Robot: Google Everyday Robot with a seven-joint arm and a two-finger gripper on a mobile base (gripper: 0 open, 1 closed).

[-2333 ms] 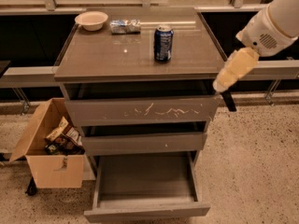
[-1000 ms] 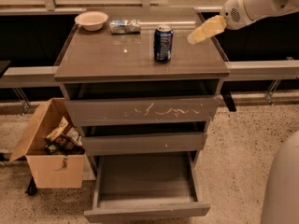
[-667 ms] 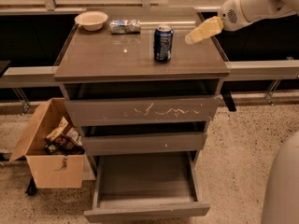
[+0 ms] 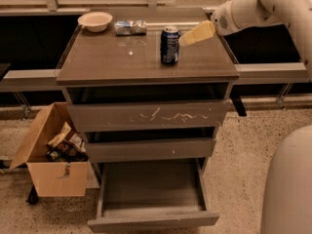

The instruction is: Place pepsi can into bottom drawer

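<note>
can: the can stands upright on the tabletop, right of centre, free of any grip.
pincer: our pincer hovers just right of the can at its top and holds nothing; how far it is open we cannot tell.
step: we judge the reach and grasp comes first, and nothing is lifted yet.
grasp: we should bring the pincer level with the can's middle and close squarely across its round wall, so it does not tip or slip.
drawer: the drawer at the bottom is pulled out, well below the can.
path: we judge the carry must swing out past the tabletop edge before lowering.
nearby: the packet and bowl sit behind, apart from the can.
</note>
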